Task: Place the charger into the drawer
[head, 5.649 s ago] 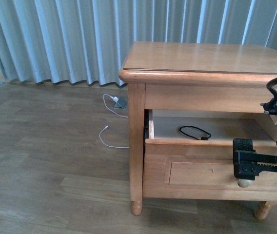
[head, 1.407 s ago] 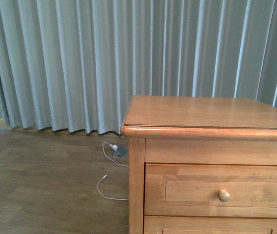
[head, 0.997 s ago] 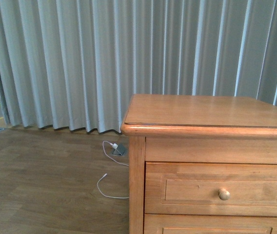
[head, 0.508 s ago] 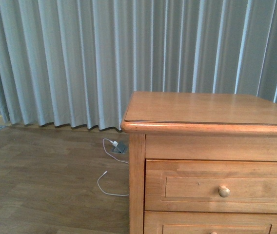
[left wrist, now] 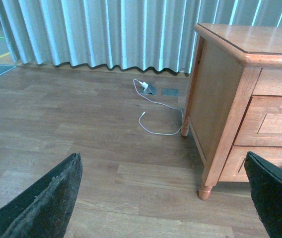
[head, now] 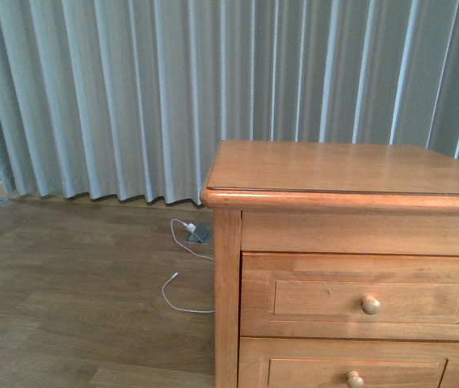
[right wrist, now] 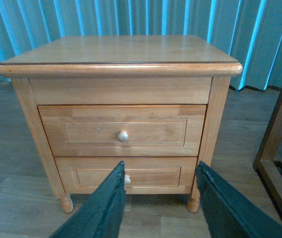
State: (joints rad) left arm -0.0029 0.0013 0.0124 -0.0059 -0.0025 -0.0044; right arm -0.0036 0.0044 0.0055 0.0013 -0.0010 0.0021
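front view shows the drawer (head: 364, 297), the upper and taller of the two in the wooden cabinet (head: 347, 167), pushed flush with its round knob (head: 370, 305) facing out, and no arm in sight. right wrist view looks squarely at the same cabinet from a little way back, with the right hand (right wrist: 159, 204) empty and its fingers only partly open, in front of the right part of the lower drawer (right wrist: 126, 175) beneath the closed upper one. left wrist view shows the left hand (left wrist: 171, 198) spread wide and holding nothing, off to the cabinet's side above the wooden floor (left wrist: 56, 114), where only a white cable (left wrist: 157, 109) trails from a floor socket; that is not the charger. the charger itself is nowhere visible in any view, so judging by the shut drawer it probably lies inside, though that cannot be confirmed. the task appears to be at its closing step or finished; the next move seems to call only for both arms to keep clear and settle.
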